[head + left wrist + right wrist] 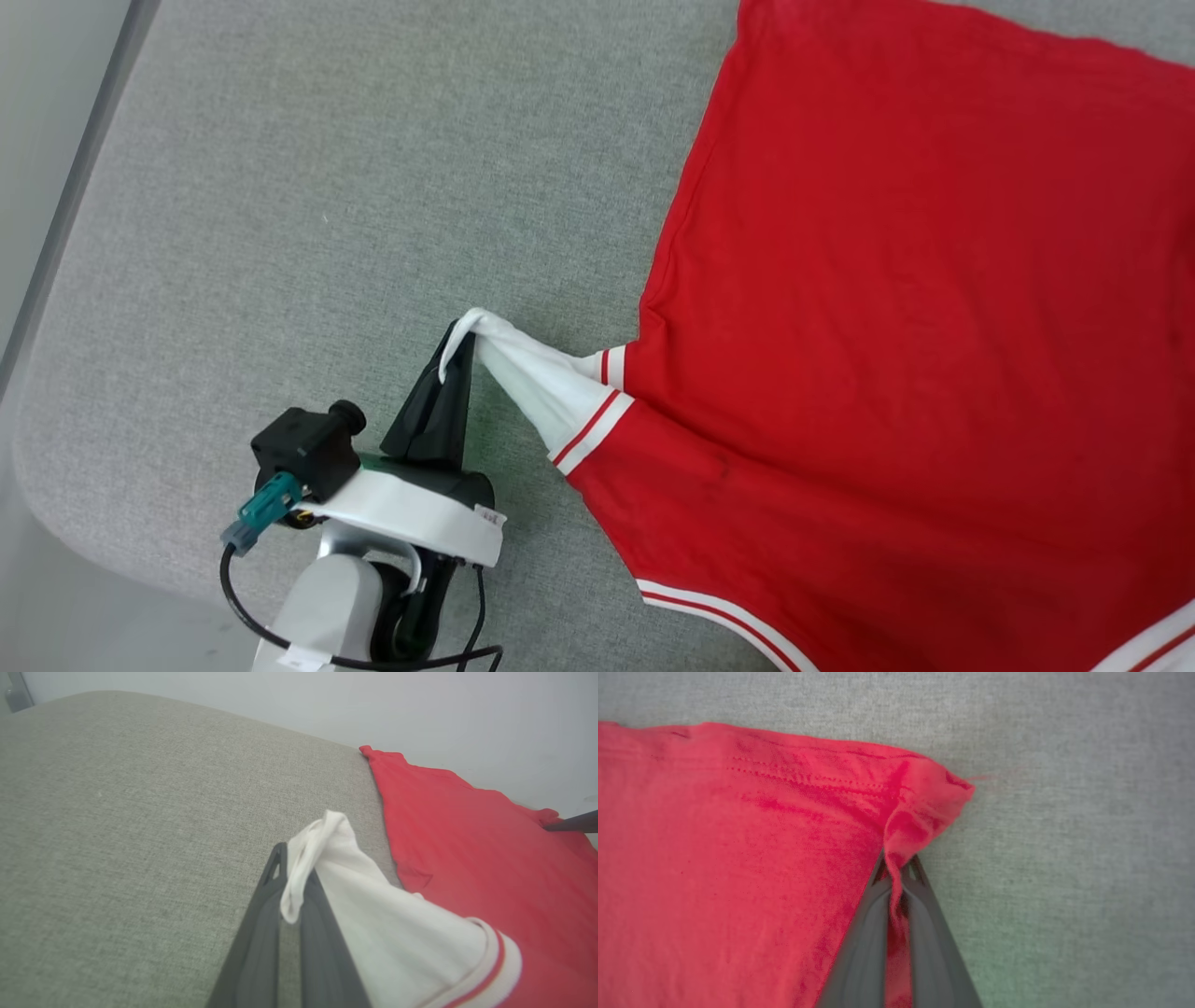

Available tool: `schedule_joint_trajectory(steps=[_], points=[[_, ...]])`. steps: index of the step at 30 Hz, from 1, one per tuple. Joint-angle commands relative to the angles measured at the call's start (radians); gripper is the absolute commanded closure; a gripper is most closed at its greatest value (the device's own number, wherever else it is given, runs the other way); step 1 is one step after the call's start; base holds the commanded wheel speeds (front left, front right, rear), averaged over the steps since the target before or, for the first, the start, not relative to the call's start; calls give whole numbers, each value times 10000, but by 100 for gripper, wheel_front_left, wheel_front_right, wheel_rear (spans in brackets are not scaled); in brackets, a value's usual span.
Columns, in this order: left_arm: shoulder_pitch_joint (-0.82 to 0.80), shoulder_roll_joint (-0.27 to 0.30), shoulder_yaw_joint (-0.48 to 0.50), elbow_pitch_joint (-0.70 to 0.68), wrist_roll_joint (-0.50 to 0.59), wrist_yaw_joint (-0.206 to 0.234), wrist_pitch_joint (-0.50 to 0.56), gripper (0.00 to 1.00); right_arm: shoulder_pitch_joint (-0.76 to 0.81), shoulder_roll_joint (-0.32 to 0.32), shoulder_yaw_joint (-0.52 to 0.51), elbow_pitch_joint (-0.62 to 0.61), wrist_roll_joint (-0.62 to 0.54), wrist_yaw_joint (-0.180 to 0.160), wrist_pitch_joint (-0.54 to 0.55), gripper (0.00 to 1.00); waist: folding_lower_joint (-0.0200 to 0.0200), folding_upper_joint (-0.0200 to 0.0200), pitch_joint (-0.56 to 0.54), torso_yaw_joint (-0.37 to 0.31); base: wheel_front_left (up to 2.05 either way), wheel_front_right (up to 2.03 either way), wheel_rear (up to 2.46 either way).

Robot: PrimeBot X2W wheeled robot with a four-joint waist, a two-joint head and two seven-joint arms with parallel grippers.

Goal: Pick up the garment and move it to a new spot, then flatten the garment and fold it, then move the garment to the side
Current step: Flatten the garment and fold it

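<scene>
The garment (896,308) lies spread on the grey cushioned surface, plain red side up, filling the right of the head view. Its white sleeve (537,383) with red-and-white trim is pulled out to the left. My left gripper (457,350) is shut on the sleeve's end, which bunches over the fingertips (294,877). In the right wrist view my right gripper (896,872) is shut on a red hem corner of the garment (738,858), the cloth pinched between the two dark fingers. A dark finger (572,822) shows at the garment's far edge in the left wrist view.
The grey fabric surface (327,215) stretches left of the garment, with its rounded edge (37,373) at the far left and lower left. A pale wall (327,704) rises behind the surface in the left wrist view.
</scene>
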Motion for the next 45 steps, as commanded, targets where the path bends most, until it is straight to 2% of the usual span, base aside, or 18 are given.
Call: schedule_joint_trajectory(steps=[1,5,11,17,21,25,32,36,40,41,42,43,45], points=[[113,54,38,37,-8,-15,-47,100,329,10,49,53,-18,-4,68,100,0,0,-169,-44,0,0,0],[390,141,193,125,2,-17,-47,100,309,-282,450,-577,265,-5,58,100,0,0,-656,-265,0,0,0],[851,356,469,417,-15,-7,-47,100,1390,-790,1086,-1677,1026,-5,430,100,0,0,-1586,-766,0,0,0],[1342,591,790,777,-21,-8,-47,100,3607,-930,1047,-3275,1945,-5,726,100,0,0,-2653,-1347,0,0,0],[1665,699,914,1095,-68,13,-47,100,5655,-711,657,-4520,2305,-5,742,100,0,0,-3396,-1646,0,0,0],[1937,865,998,1341,-90,61,-6,100,7936,-157,108,-5860,2719,-7,669,100,0,0,-3925,-1902,0,0,0],[2385,1098,1000,1518,-169,143,303,100,11432,1509,-671,-7484,3049,-5,270,100,0,0,-4381,-2242,0,0,0],[2627,1166,971,1579,-214,191,466,100,12719,2308,-858,-7621,3296,-5,-174,100,0,0,-4537,-2382,0,0,0],[2839,1167,931,1452,-251,290,607,100,13395,2576,-731,-7203,3679,-4,-657,100,0,0,-4618,-2498,0,0,0],[2873,1158,919,1409,-254,324,635,100,13439,2580,-730,-7090,3781,-5,-847,86,0,0,-4626,-2517,0,0,0],[2915,1149,904,1372,-264,341,640,100,13439,2591,-660,-6988,3982,-4,-1109,47,0,0,-4631,-2537,0,0,0],[2957,1140,893,1325,-270,358,674,100,13361,2596,-618,-6926,4136,-4,-1449,0,0,0,-4628,-2555,0,0,0],[2994,1139,861,1256,-290,373,738,100,13123,2592,-651,-6818,4261,-4,-2277,0,0,0,-4618,-2568,0,0,0]])
